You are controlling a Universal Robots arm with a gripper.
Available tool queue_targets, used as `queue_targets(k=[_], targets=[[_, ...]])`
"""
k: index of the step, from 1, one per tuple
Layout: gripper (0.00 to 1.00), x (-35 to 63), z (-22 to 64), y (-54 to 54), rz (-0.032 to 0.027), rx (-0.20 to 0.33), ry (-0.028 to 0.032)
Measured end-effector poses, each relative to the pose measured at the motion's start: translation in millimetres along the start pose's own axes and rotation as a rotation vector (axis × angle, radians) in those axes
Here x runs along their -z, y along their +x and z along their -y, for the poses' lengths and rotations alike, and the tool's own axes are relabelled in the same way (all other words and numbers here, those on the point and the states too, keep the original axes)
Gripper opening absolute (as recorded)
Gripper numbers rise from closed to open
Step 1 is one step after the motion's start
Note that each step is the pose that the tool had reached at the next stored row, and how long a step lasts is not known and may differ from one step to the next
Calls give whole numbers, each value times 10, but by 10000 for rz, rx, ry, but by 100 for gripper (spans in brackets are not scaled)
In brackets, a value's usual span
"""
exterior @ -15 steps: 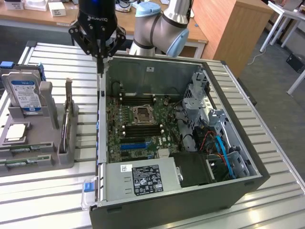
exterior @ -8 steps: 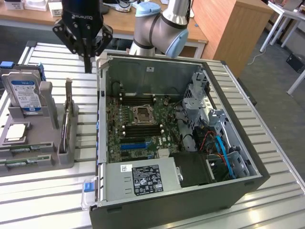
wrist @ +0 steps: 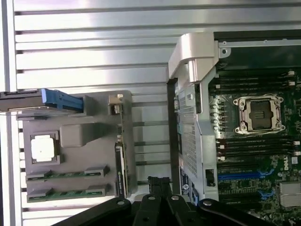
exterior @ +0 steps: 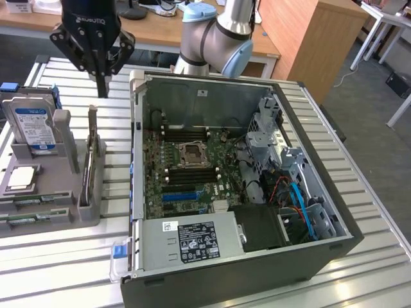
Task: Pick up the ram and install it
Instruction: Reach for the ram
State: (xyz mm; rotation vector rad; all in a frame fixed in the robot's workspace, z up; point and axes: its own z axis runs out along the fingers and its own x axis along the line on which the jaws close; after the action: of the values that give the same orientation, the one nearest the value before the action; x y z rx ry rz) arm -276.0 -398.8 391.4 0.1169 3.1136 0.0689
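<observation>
Green slim ram [wrist: 66, 193] in matte grey tray [wrist: 66, 157]

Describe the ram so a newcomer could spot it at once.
Start at the grey holder beside the open computer case, on the exterior view's left. Past the upright hard drive and the square CPU chip, two ram sticks lie flat side by side. They alone are long, thin and green.

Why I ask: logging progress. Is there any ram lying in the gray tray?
Yes, two green ram sticks lie side by side in the gray tray, next to the square CPU chip.
</observation>
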Motion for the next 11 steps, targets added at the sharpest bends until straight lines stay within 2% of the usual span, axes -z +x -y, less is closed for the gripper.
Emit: queue_targets(k=[11], targets=[[10, 2, 28, 395, -1, -1, 1]])
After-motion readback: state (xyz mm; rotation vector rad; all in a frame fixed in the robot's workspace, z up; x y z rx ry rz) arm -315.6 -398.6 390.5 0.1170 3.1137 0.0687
